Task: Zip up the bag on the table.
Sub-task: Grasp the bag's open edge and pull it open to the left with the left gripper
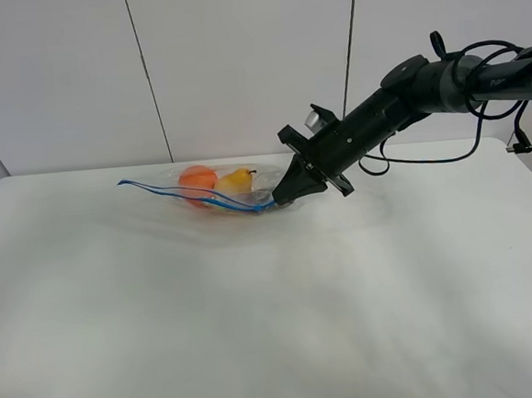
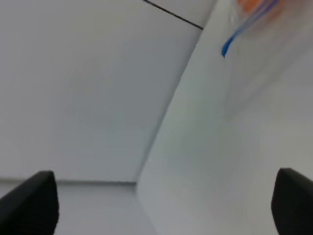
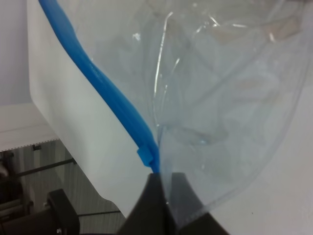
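Observation:
The bag (image 1: 212, 190) lies on the white table (image 1: 256, 310) toward the back, clear plastic with an orange item (image 1: 196, 179) and a yellow item (image 1: 237, 179) inside. Its blue zipper strip (image 1: 192, 196) runs from the left end to the right end and gapes in the middle. My right gripper (image 1: 279, 199) is shut on the bag's right end at the zipper; in the right wrist view the fingertips (image 3: 164, 196) pinch the plastic just past the blue strip (image 3: 98, 78) and slider (image 3: 145, 156). My left gripper (image 2: 161, 215) is open and empty, out of the high view; the bag's blue end (image 2: 226, 48) shows far off.
The right arm (image 1: 397, 101) reaches in from the back right with a cable (image 1: 428, 154) hanging over the table's back edge. A white panelled wall (image 1: 237, 63) stands behind the table. The table's left edge (image 2: 161, 142) shows in the left wrist view.

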### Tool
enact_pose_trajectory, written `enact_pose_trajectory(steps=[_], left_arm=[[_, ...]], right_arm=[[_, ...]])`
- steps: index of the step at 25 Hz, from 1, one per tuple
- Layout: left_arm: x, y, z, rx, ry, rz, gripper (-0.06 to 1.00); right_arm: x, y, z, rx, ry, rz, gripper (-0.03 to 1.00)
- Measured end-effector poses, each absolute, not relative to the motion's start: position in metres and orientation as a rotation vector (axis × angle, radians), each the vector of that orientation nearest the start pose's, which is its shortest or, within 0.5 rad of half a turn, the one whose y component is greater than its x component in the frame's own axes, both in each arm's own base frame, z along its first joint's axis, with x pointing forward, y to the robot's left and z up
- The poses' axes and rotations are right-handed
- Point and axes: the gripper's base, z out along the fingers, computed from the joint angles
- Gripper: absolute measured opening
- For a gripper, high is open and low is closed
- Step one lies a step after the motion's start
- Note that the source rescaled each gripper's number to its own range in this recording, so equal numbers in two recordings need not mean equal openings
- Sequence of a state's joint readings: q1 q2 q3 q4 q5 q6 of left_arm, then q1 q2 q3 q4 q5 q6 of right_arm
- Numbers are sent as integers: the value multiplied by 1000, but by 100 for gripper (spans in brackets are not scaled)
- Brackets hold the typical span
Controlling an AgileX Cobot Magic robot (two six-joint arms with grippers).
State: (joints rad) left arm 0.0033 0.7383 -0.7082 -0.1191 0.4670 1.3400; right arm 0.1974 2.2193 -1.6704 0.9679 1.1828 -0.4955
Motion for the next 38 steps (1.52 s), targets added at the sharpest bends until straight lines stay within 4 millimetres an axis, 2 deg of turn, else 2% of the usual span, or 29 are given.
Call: enact_pose_trajectory(steps=[4, 8, 14, 21, 26, 31, 38], left_arm=[[180, -11, 329, 1278, 1634, 692, 100], [200, -34, 319, 1313, 1573, 586, 100], [221, -90, 292, 1444, 1484, 412, 100], [243, -144, 253, 1515, 1386, 416, 100], [259, -165, 221, 1510, 1367, 481, 100], [267, -181, 199, 1524, 1300, 531, 100], [274, -198, 171, 1482, 1217, 447, 100]], right_arm=[[423, 155, 175, -368, 2763, 1304, 0], [423, 155, 175, -367, 2763, 1304, 0], [423, 155, 175, -365, 2761, 1300, 0], [423, 155, 175, -363, 2762, 1301, 0], [423, 155, 175, -359, 2763, 1301, 0], [423, 155, 175, -359, 2763, 1301, 0], [423, 155, 174, -360, 2764, 1300, 0]])
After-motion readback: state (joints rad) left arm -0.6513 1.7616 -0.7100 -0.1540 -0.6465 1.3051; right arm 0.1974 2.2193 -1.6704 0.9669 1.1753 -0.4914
